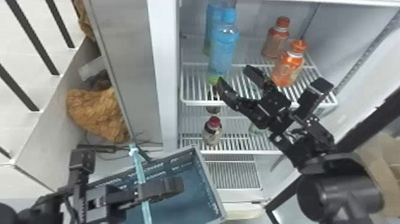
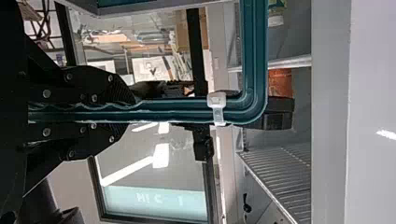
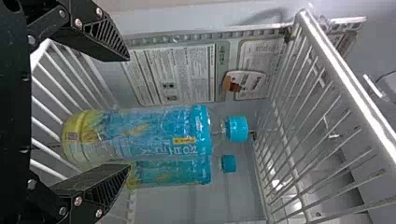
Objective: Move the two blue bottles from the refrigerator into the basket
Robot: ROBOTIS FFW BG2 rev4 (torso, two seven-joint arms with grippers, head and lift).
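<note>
Blue plastic bottles (image 1: pixel 223 50), both upright on the white wire shelf (image 1: pixel 198 103), called for the right black claw (image 1: pixel 234 75), parted at its front, to straddle the nearer one evenly, while the left black claw (image 2: pixel 130 111), to its left, clenched the teal plastic handle (image 2: pixel 254 56).

The head view faces forward and down from the robot's head, at the widest range, covering the open refrigerator (image 1: pixel 163 59) and the basket (image 1: pixel 210 184). The left wrist view faces across the basket's handle (image 1: pixel 137 163) at close range, with the refrigerator's interior beyond; it shares the handle with the head view (the white clip (image 2: pixel 217 107) serves as a reference). The right wrist view faces into the refrigerator, close to the two blue bottles (image 1: pixel 223 50), which the head view also covers. The left wrist view is upside down; the right wrist view is turned sideways.
</note>
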